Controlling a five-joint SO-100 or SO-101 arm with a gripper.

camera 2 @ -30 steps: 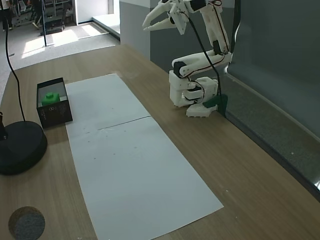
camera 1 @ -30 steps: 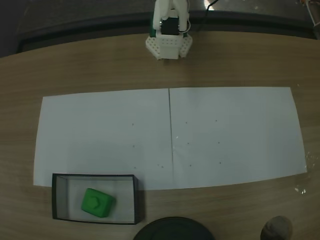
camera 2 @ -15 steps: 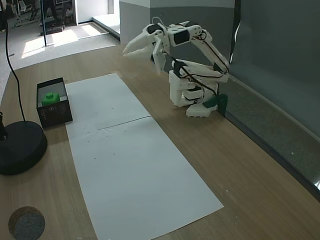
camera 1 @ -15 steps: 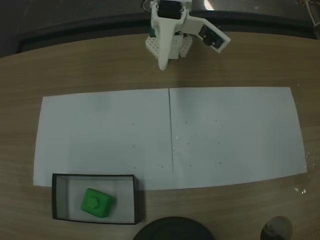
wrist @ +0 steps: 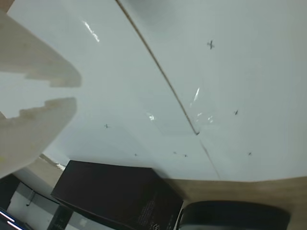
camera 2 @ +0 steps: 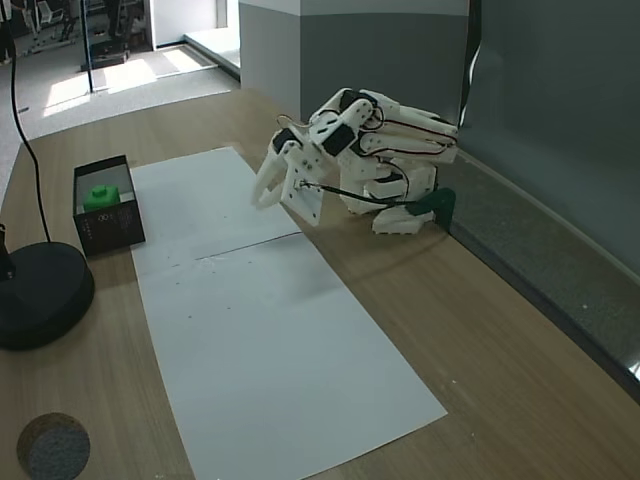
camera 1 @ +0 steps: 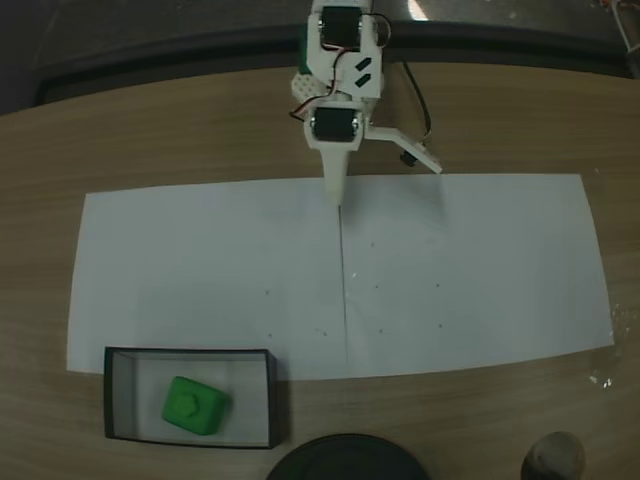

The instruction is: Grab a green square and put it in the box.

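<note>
With the green square (camera 1: 195, 404) already lying inside the box (camera 1: 190, 353), the gripper (camera 2: 283, 191) hovers well apart over the white paper (camera 1: 480, 260), jaws shut, gripping nothing.

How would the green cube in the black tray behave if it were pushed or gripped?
The green cube looks blocky and flat-sided, so it would probably slide, not roll. It seems small and rigid, likely light. Its rounded edges might slip between fingers. The tray walls would stop it.
</note>
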